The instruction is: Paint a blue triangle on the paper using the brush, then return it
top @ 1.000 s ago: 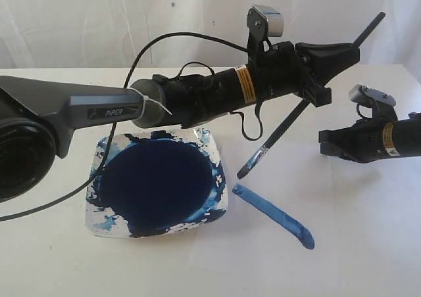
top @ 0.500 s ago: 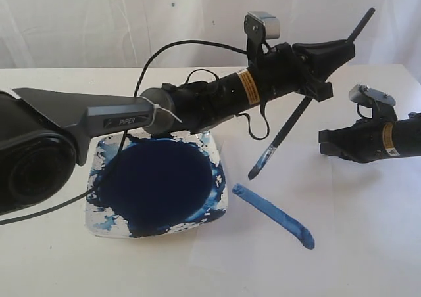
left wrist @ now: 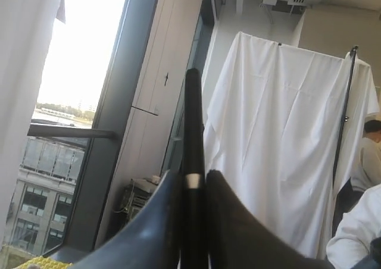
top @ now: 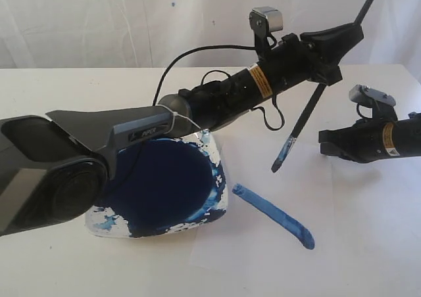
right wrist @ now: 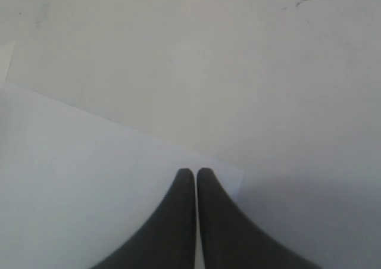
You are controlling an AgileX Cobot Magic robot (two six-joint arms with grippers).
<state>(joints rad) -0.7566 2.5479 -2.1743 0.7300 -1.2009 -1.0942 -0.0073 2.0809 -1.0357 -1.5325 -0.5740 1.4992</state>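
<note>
**A:** Start nearest. What is in front?

**B:** The paint dish, white-rimmed and smeared, with a dark navy pool filling most of it. It stands on the white table. Everything else I'll place from that dish.

**A:** And the paper?

**B:** The paper lies flat just to the right of the dish and is barely brighter than the tabletop. Of the blue triangle only one thick stroke is there. It starts close to the dish's right edge and slants away from it toward the front.

**A:** Where is the brush?

**B:** The brush is up in the air, beyond that stroke and to the right of the dish's far corner. It leans steeply, with the blue-stained tip down and nearer the dish and the handle end high and farther off. The tip looks clear of the sheet.

**A:** What holds it?

**B:** The left gripper, its fingers clamped on the black handle. Its arm reaches across, over the dish's far side.

**A:** The other one?

**B:** The right gripper sits low, well to the right of the dish, over a corner of the paper. Its fingers are pressed together with nothing between them.

**A:** Farthest back?

**B:** A white curtain behind the table.
</note>
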